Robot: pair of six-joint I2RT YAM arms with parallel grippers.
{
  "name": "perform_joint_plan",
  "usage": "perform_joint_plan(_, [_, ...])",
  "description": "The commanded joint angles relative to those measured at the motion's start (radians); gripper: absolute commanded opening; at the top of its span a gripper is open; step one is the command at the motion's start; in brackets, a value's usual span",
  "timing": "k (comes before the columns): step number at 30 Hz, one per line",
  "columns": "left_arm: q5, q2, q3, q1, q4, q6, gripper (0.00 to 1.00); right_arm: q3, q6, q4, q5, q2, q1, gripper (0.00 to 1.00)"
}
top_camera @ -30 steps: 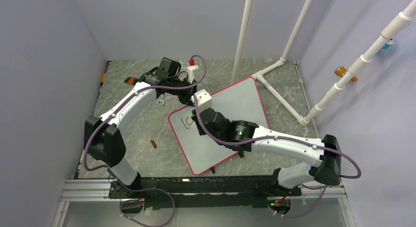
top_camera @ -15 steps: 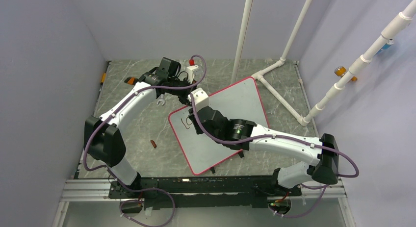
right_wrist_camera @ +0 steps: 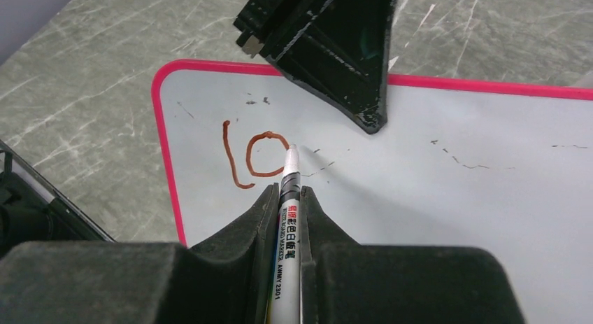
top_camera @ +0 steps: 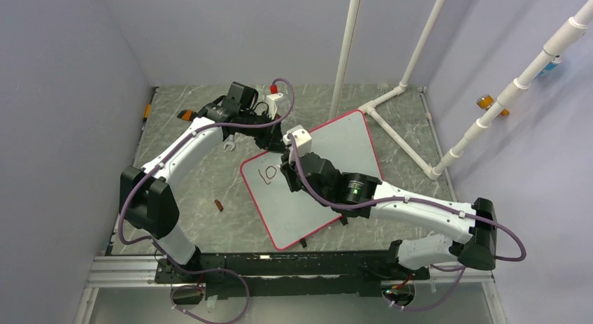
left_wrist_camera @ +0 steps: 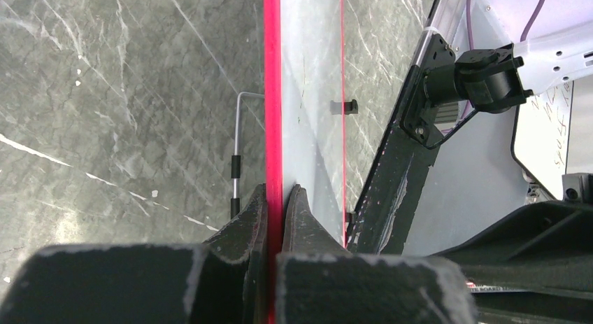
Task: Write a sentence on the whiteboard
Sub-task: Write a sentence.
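Where the grey marbled tabletop [top_camera: 203, 177] spreads between the plain walls, a frame of white pipes [top_camera: 400, 138] stands on its far right corner. The whiteboard [top_camera: 336, 145] lies turned at an angle over the middle of the tabletop. One rounded corner points toward the far edge by the pipes, and the opposite corner reaches almost to the near edge.

The left arm reaches from the near left corner to the board's far left side. There the left tool [left_wrist_camera: 274, 198] is pressed together on the red-pink frame, one finger on either side of it. The right arm stretches from the near right corner across the board. The right tool [right_wrist_camera: 288, 194] pinches a white marker [right_wrist_camera: 289, 180] that points down at the surface.

The sentence [right_wrist_camera: 252, 156] sits by the board's left corner, near the frame. Only two dark red letters of it are visible: an upright hooked stroke and a round loop just beside it. The marker's tip is at the right side of the loop. A small dark red piece [top_camera: 219, 205] lies on the tabletop, apart from the board and toward the left edge.
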Motion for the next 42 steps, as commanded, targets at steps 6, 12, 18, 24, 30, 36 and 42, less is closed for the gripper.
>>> perform_joint_plan(6, [-0.206, -0.025, 0.003, 0.001, 0.068, 0.147, 0.0, -0.006, 0.002, 0.069, 0.002, -0.021, -0.043, 0.0])
perform_joint_plan(12, [-0.208, -0.028, 0.002, 0.0, 0.066, 0.147, 0.0, 0.019, -0.007, 0.069, -0.012, 0.006, -0.045, 0.0])
perform_joint_plan(18, [-0.209, -0.028, 0.001, -0.003, 0.068, 0.148, 0.0, 0.033, -0.008, 0.075, -0.02, 0.018, -0.046, 0.0])
perform_joint_plan(24, [-0.212, -0.03, 0.0, -0.005, 0.066, 0.15, 0.0, 0.05, -0.019, 0.074, -0.019, 0.029, -0.046, 0.0])
perform_joint_plan(30, [-0.213, -0.033, 0.0, -0.007, 0.066, 0.149, 0.0, 0.056, -0.023, 0.06, -0.018, 0.047, -0.046, 0.0])
perform_joint_plan(36, [-0.213, -0.033, 0.0, -0.007, 0.066, 0.15, 0.0, 0.008, -0.006, 0.055, -0.011, 0.031, -0.046, 0.0])
perform_joint_plan(42, [-0.213, -0.033, 0.0, -0.007, 0.065, 0.15, 0.0, -0.058, 0.019, 0.04, -0.003, -0.008, -0.048, 0.0])
